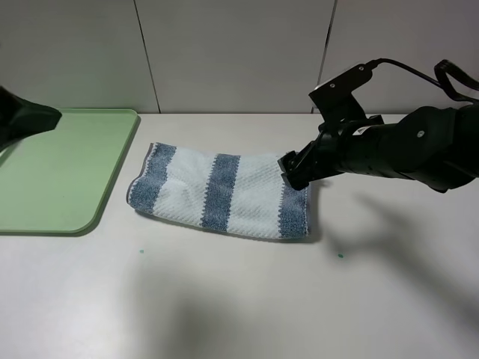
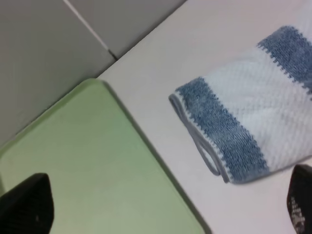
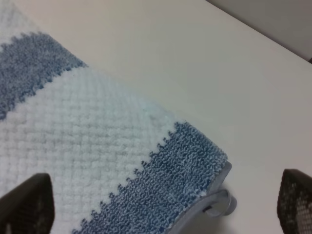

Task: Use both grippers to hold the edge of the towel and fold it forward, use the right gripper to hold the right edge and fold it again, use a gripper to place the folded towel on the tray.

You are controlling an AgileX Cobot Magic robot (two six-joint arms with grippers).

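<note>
The striped towel (image 1: 217, 191) lies folded in a long band on the white table, right of the green tray (image 1: 60, 172). My right gripper (image 1: 296, 172) hovers at the towel's right end. In the right wrist view the gripper (image 3: 161, 204) is open, its fingertips (image 3: 24, 204) wide apart either side of the towel's corner (image 3: 87, 136) and grey hem (image 3: 214, 197). My left gripper (image 1: 22, 116) is at the far left over the tray. In the left wrist view it (image 2: 163, 207) is open and empty above the tray (image 2: 97, 165), with the towel's left end (image 2: 253, 112) and hem (image 2: 195, 136) beyond.
Two small green specks (image 1: 340, 255) lie on the table in front of the towel. A grey panelled wall (image 1: 239, 52) runs along the table's back edge. The right arm's body (image 1: 404, 149) reaches in from the right.
</note>
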